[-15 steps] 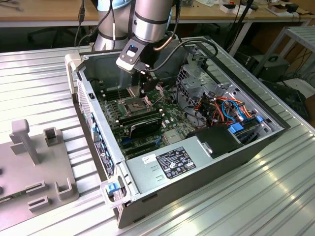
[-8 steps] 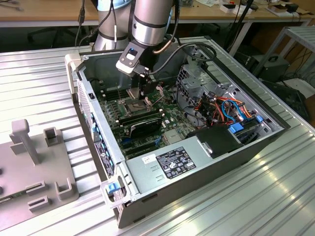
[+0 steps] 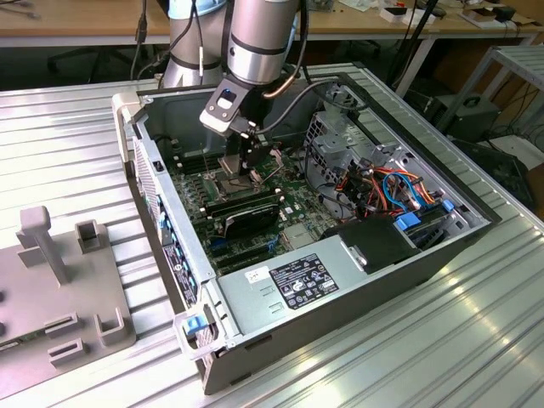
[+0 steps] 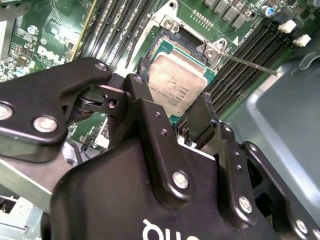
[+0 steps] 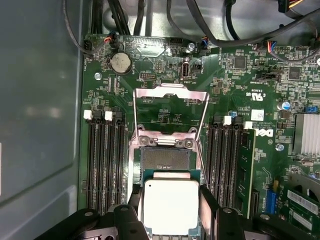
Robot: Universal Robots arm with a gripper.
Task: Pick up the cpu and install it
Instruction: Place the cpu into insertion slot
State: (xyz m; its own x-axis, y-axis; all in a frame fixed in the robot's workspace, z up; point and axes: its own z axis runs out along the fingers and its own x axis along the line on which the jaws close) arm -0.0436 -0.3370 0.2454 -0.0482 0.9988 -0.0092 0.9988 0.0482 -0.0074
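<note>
Deep inside the computer case (image 3: 161,212), jaws closed on two opposite edges of the cpu (image 5: 171,207), cpu held flat just above the open socket (image 5: 165,159), partly overlapping it, hinged frame (image 5: 170,92) raised.

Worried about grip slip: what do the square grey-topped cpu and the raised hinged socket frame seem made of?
The cpu: matte grey metal lid, by its dull sheen, on a thin green board. The hinged socket frame: thin bare sheet metal, likely steel, by its bright glints.
</note>
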